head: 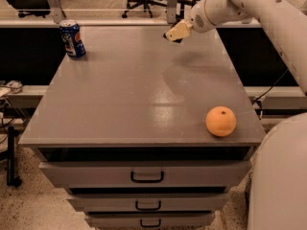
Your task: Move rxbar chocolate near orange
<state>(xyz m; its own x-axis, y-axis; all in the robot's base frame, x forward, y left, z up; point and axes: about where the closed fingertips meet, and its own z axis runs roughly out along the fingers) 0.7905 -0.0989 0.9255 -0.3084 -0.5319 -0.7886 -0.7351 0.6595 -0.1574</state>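
Observation:
The orange point(221, 121) sits on the grey cabinet top point(129, 95) near the front right corner. My gripper point(174, 34) hangs at the back of the top, right of centre, raised a little above the surface. It is shut on a small dark flat piece, the rxbar chocolate point(174, 39). Only the bar's dark edge shows under the pale fingers point(178, 29); the rest of it is hidden. The gripper is far behind the orange and slightly left of it.
A blue soda can point(72, 39) stands upright at the back left corner. The cabinet has three drawers point(146, 175) in front. My arm point(268, 13) reaches in from the right, with the robot's body point(280, 176) at lower right. Office chairs stand behind.

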